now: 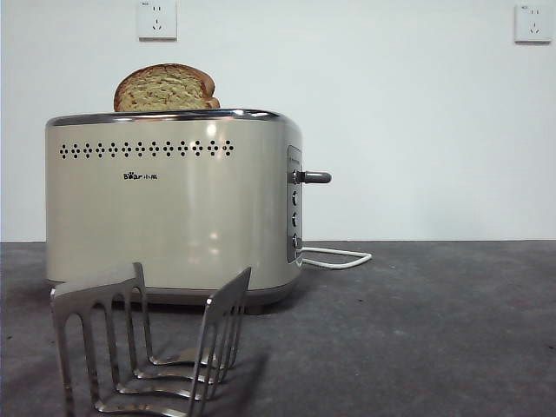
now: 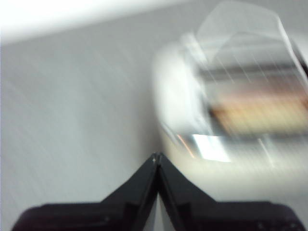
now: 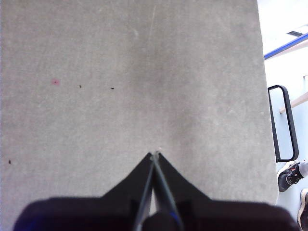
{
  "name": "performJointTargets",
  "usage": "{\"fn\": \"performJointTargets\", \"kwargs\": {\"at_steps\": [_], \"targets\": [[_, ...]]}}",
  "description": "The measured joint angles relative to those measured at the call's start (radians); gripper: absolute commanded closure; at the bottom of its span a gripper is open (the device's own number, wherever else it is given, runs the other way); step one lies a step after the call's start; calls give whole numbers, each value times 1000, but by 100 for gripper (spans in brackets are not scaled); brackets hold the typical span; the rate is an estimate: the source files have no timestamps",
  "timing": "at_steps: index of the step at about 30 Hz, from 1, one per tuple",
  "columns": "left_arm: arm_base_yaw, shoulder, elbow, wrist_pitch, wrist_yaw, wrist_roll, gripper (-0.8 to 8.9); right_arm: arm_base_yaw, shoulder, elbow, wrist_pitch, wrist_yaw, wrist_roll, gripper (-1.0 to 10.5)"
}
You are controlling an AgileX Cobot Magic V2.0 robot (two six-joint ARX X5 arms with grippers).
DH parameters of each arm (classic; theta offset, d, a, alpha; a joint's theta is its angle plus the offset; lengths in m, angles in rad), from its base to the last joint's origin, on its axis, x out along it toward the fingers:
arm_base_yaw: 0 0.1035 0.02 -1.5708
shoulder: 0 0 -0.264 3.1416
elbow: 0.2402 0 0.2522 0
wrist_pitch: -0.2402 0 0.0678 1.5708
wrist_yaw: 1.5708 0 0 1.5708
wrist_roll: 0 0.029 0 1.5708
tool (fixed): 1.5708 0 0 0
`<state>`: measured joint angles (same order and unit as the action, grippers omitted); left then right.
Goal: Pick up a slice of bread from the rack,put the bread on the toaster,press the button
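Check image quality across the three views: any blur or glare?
Left wrist view: heavy motion blur, the toaster streaked, glare on its chrome, left gripper shut. Front view: sharp, soft reflections on the toaster, the slice of bread crisp. Right wrist view: sharp, right gripper shut.

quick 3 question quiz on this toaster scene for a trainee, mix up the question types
1. True or false: the brown-crusted slice of bread is standing in the shiny steel toast rack.
2. Multiple choice: the short grey lever knob sticks out from which part of the cream-beige rounded toaster? A) its chrome top rim B) its grey end panel C) its vented front face
3. Fill in: in their wrist views, the left gripper and the right gripper both show jaws that are ____.

Key: 1. False, it sticks up out of the toaster's top and the rack holds nothing. 2. B. 3. Shut, tips meeting.
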<state>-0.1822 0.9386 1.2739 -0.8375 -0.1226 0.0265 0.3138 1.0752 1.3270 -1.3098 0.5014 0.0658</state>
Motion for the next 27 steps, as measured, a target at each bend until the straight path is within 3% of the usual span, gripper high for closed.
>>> {"fn": "performJointTargets", "kwargs": {"at_steps": [7, 10, 20, 27], "targets": [[143, -266, -439, 650, -1, 8, 817, 0, 27, 0, 0, 0, 0, 947], [171, -368, -631, 822, -1, 11, 817, 0, 32, 0, 2, 0, 0, 947], [182, -609, -1126, 869, 2, 11, 817, 0, 33, 0, 2, 0, 0, 947], [182, -737, -1255, 864, 92, 10, 817, 0, 33, 0, 2, 0, 0, 947]]}}
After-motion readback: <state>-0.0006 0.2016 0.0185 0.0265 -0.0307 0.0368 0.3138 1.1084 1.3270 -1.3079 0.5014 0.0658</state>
